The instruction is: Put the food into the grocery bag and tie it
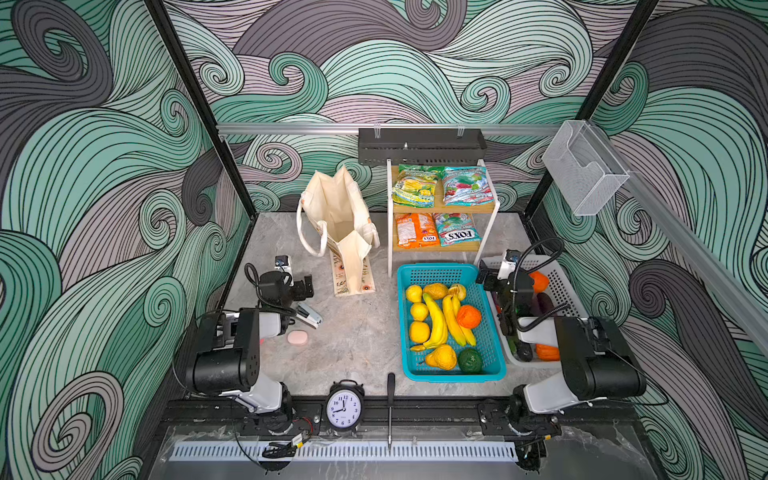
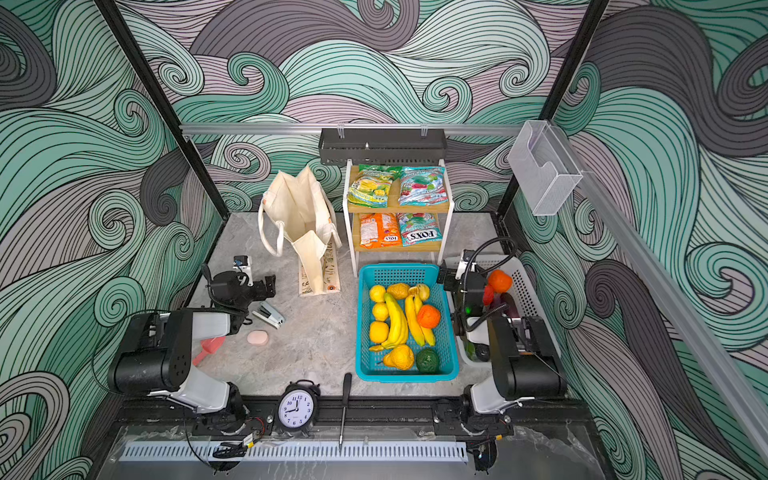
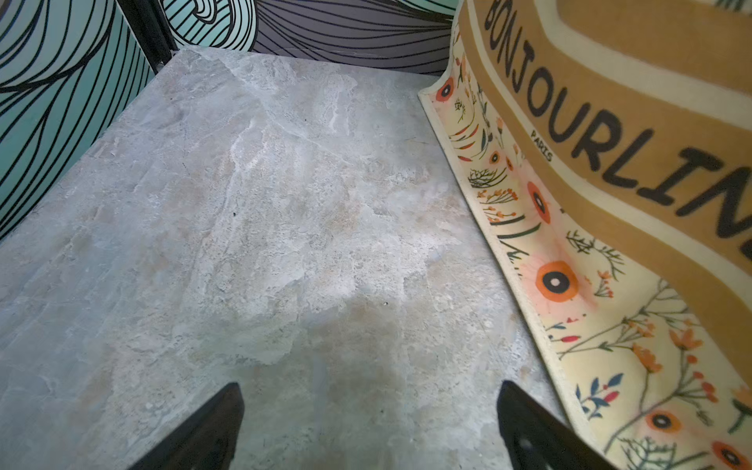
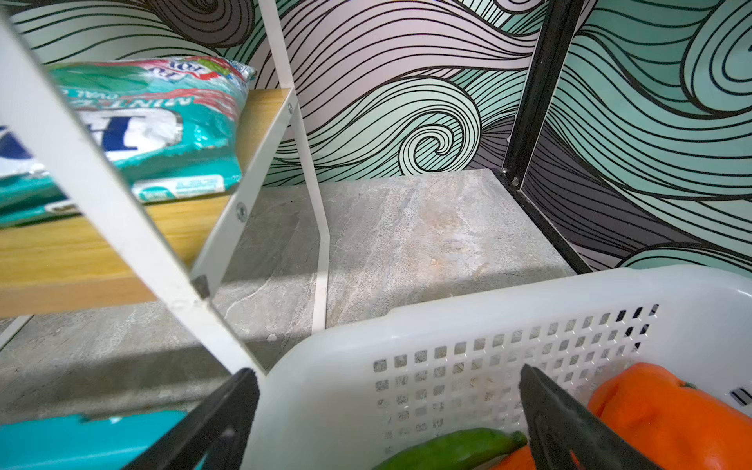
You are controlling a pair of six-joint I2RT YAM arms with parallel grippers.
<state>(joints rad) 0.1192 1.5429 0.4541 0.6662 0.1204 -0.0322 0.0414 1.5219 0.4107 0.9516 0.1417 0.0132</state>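
The cream grocery bag point(image 1: 336, 216) point(image 2: 299, 216) stands open at the back left of centre; its tan lettered band point(image 3: 610, 162) fills one side of the left wrist view. Food lies in a teal basket point(image 1: 453, 376): bananas point(image 1: 436, 324) and yellow and orange fruit. Candy packets point(image 1: 415, 185) point(image 4: 162, 118) lie on the white shelf rack. My left gripper point(image 1: 307, 286) point(image 3: 368, 390) is open and empty over bare table, just left of the bag. My right gripper point(image 1: 483, 275) point(image 4: 388, 378) is open and empty over the white basket's point(image 4: 529, 297) back rim, near an orange pepper point(image 4: 671, 407).
A stapler point(image 1: 309, 316) and a pink oval point(image 1: 297, 337) lie by the left arm. An alarm clock point(image 1: 344, 405) and a screwdriver point(image 1: 390, 399) sit at the front edge. The two-tier rack point(image 1: 390, 232) stands behind the teal basket. A black tray point(image 1: 422, 145) hangs on the back rail.
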